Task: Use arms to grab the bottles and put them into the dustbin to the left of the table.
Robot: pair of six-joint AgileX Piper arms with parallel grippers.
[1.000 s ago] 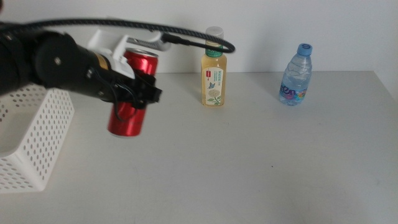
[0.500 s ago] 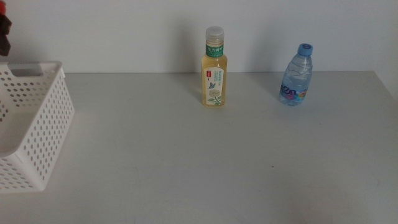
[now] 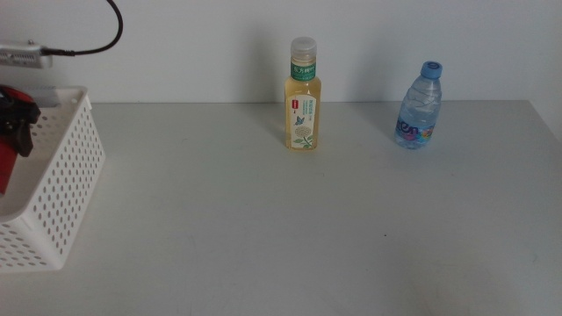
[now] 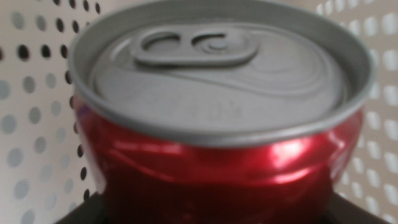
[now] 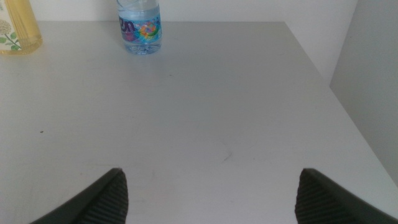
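My left gripper (image 3: pixel 18 121) hangs over the white dustbin (image 3: pixel 61 175) at the table's left end, shut on the slim red can (image 3: pixel 3 165). Only a sliver of the can shows at the edge of the middle view. In the left wrist view the red can (image 4: pixel 217 155) fills the picture, top up, with the dustbin's perforated walls (image 4: pixel 31 93) around it. The yellow tea bottle (image 3: pixel 302 96) and the blue-capped water bottle (image 3: pixel 418 107) stand upright at the back of the table. My right gripper (image 5: pixel 211 193) waits open, low over the table's near right part, away from both bottles.
The left arm's black cable (image 3: pixel 97 39) loops above the dustbin. The right wrist view shows the table's right edge (image 5: pixel 329 93) with a drop beyond it. The water bottle (image 5: pixel 140 28) and tea bottle (image 5: pixel 15 28) show far ahead there.
The left arm carried the red can leftward from mid-table, left the view, and now holds it down inside the dustbin. The bottles have not moved.
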